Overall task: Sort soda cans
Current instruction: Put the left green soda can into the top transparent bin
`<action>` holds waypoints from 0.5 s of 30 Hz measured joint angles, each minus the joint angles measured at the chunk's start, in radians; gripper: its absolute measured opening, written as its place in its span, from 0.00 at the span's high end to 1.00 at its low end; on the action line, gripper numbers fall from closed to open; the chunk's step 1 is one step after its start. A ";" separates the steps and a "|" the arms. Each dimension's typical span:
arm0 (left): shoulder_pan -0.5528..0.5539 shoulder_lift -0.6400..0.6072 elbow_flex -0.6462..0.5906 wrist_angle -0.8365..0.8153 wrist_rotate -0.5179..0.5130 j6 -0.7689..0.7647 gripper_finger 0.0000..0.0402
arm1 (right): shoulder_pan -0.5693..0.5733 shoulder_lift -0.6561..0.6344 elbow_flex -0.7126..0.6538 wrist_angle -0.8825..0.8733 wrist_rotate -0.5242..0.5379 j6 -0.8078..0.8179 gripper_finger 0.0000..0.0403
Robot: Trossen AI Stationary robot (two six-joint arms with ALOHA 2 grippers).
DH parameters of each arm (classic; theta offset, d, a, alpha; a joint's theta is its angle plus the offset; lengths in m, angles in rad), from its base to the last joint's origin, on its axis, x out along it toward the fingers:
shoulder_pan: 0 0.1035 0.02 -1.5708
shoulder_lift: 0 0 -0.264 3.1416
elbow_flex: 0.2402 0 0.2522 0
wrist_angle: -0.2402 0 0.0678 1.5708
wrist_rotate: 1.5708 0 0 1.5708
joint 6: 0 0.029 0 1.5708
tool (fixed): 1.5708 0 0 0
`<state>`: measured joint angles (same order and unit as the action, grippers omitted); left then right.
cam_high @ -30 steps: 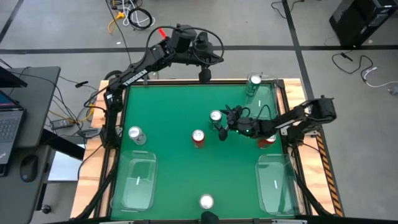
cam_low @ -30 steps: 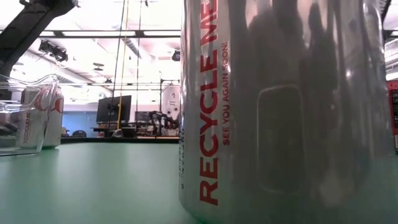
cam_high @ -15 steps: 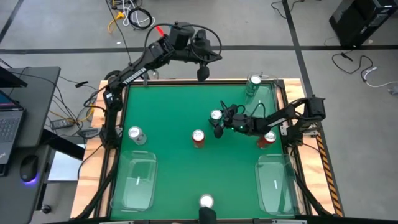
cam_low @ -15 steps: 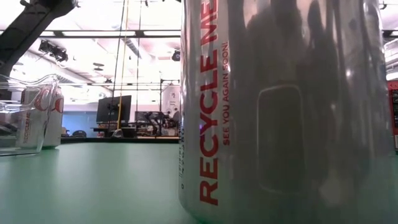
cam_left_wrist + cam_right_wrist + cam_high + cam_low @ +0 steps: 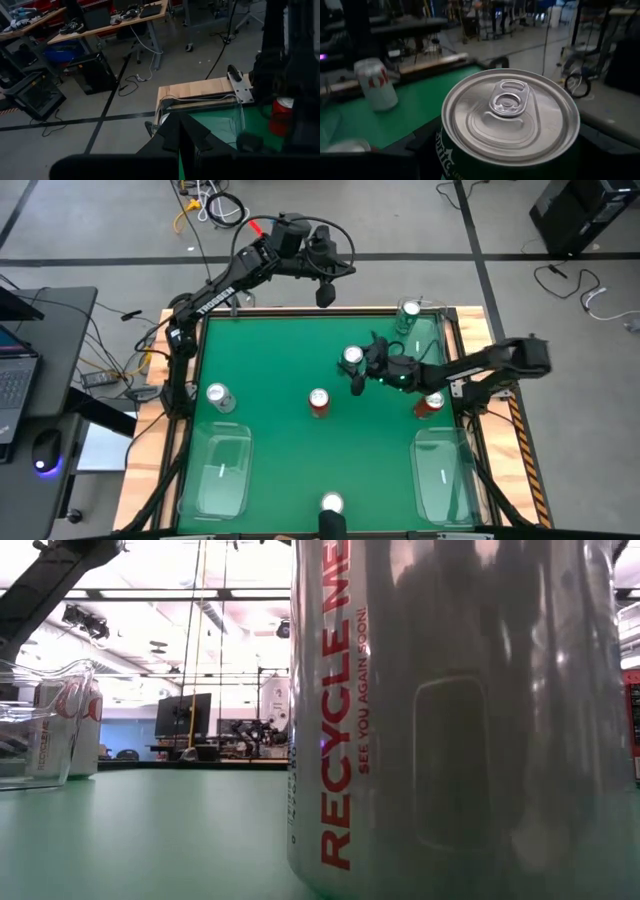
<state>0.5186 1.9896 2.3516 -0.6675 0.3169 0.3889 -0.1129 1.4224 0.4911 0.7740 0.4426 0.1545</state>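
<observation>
My right gripper (image 5: 358,366) reaches in from the table's right side and is shut on a green soda can (image 5: 351,356), whose silver top (image 5: 510,115) fills the right wrist view. A red can (image 5: 319,402) and a second red can (image 5: 432,405) stand upright on the green mat. One silver can (image 5: 218,395) stands at the left, another (image 5: 331,503) at the near edge. A second green can (image 5: 409,315) stands in the far-right clear tray (image 5: 432,340). My left gripper (image 5: 325,295) hangs shut and bare, high over the far edge. My right gripper pinches the green can's side wall (image 5: 445,155), just under the top rim, between its two fingers (image 5: 422,145). The fingers come in about level from the table's right. The can stays upright, top up, raised a little off the mat.
Clear plastic trays lie at the near left (image 5: 220,470) and near right (image 5: 445,475). The near silver can (image 5: 450,710) blocks most of the low view. A wooden rim (image 5: 470,315) borders the mat. A desk with a laptop (image 5: 15,380) stands to the left.
My right gripper has moved from beside the green can to around it and taken hold. It has then risen, with the can, a little toward the far edge. The can stays upright. The other cans have not moved.
</observation>
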 joint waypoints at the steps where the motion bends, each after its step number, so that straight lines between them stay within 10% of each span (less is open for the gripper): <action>1: 0.000 0.000 0.000 0.000 0.002 0.000 1.00 | 0.000 -0.045 0.000 -0.045 0.015 -0.007 0.27; 15: 0.008 0.000 0.000 0.012 0.003 0.000 1.00 | -0.012 -0.646 -0.062 -0.687 0.394 0.043 0.27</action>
<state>0.5262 1.9899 2.3516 -0.6552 0.3199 0.3888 -0.1253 0.7763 0.4295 0.0866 0.8371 0.1980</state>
